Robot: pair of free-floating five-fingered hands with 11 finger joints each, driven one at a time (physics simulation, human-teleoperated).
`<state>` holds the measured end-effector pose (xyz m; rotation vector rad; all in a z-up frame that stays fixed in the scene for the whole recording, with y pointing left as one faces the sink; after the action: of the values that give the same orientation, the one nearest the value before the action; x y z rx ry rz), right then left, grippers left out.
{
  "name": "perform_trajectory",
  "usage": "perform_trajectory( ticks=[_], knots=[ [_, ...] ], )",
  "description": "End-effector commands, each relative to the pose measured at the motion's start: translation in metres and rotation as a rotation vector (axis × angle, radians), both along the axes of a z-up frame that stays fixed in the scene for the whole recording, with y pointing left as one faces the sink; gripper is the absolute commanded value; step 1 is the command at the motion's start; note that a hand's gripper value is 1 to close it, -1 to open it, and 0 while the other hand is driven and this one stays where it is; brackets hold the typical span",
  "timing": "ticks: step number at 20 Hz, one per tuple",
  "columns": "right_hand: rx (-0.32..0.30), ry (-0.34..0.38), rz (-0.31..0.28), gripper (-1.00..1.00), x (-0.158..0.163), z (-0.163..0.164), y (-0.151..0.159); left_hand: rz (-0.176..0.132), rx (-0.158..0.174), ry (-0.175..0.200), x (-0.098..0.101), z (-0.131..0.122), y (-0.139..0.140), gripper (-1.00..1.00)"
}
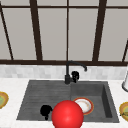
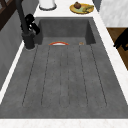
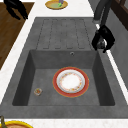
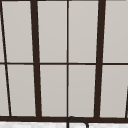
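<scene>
One hand, the right hand [image 1: 75, 75], sits curled around the faucet [image 1: 67, 75] handle; left hand [image 1: 45, 110] hangs loosely curled, holding nothing, beside the red ball [image 1: 67, 114].

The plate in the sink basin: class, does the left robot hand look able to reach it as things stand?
Probably yes: the left robot hand hangs off the sink's front edge, and the plate lies uncovered in the basin, nothing between them.

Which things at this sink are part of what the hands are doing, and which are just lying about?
In hand: right hand at the faucet.
Lying about: red-rimmed plate in the basin; red ball; yellow dish of food on the counter; idle left hand in front of the sink.
</scene>
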<state>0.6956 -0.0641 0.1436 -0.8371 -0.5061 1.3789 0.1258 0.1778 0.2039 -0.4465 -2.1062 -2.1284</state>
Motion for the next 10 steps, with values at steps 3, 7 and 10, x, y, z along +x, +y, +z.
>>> perform_trajectory(
  ticks=[3,7,10],
  knots=[
    [-0.123,-0.064,-0.057,1.00,0.013,0.004,0.012,0.000,0.000,0.000,0.000,0.000,0.000,0.00],
    [-0.127,0.007,-0.029,1.00,0.022,-0.002,0.039,0.000,0.000,0.000,0.000,0.000,0.000,0.00],
    [-0.187,0.011,-0.012,1.00,0.014,-0.003,0.044,0.000,0.000,0.000,0.000,0.000,0.000,0.00]
  ],
)
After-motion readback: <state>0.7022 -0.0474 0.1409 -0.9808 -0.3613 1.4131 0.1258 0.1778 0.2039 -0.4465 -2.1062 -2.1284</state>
